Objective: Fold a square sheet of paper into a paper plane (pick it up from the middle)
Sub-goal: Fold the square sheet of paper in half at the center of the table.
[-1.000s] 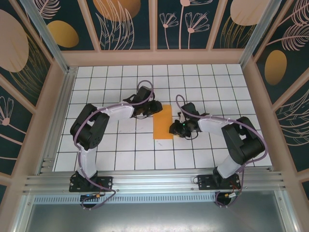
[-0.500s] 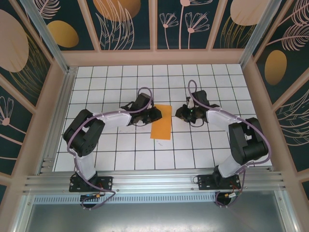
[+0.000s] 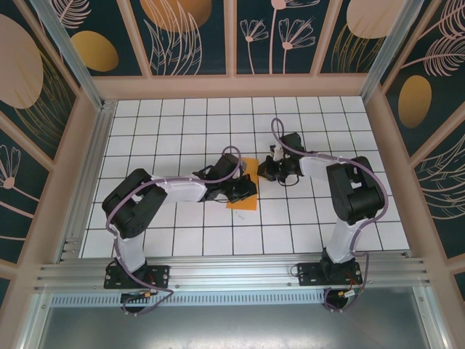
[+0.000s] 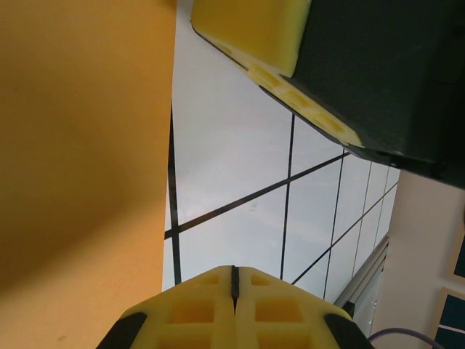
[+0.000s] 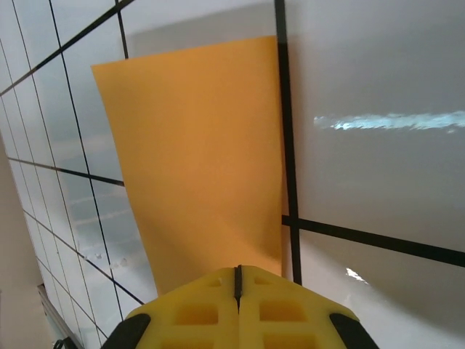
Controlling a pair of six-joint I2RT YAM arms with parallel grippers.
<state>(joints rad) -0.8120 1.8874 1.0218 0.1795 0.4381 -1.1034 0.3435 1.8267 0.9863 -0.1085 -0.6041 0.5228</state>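
The orange paper lies mid-table as a narrow folded strip, not a dart. My left gripper rests low over its lower half and hides the middle. In the left wrist view the paper runs along the left side, and my shut left gripper points over white tile beside it. My right gripper sits at the strip's upper right corner. From the right wrist the paper spreads ahead and passes under my shut right gripper; I cannot tell if it is pinched.
The white grid-tiled table is boxed in by wooden-framed patterned walls. An aluminium rail crosses the near edge by the arm bases. The right gripper's yellow finger shows close above the left one.
The left gripper moved right and nearer, onto the strip. The right gripper moved away from the strip, then left to its upper right corner. The paper shifted slightly and is now partly covered.
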